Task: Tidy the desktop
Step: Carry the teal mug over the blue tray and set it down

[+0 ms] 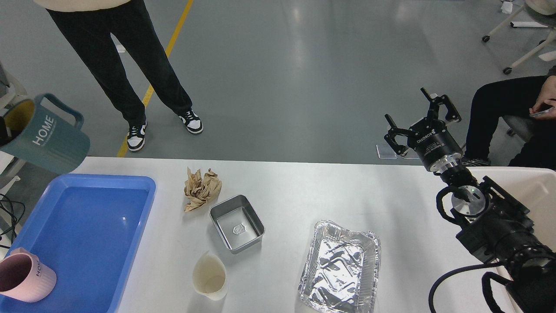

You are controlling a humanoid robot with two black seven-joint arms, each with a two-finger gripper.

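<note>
The white desktop point(304, 191) carries a crumpled brown paper point(201, 188), a small steel tin point(236, 223), a paper cup point(209, 276) standing upright and a foil tray point(339, 266). A teal "HOME" mug point(45, 135) hangs tilted in the air above the desktop's far left corner, with my left gripper point(4, 129) shut on its rim at the frame's edge; most of that gripper is cut off. My right gripper point(420, 118) is open and empty, raised beyond the desktop's far right edge.
A blue tray point(87, 226) on the left holds a pink mug point(24, 278) at its near corner. A cream-white bin point(534, 187) stands at the right behind my right arm. One person stands beyond the table, another sits at the far right.
</note>
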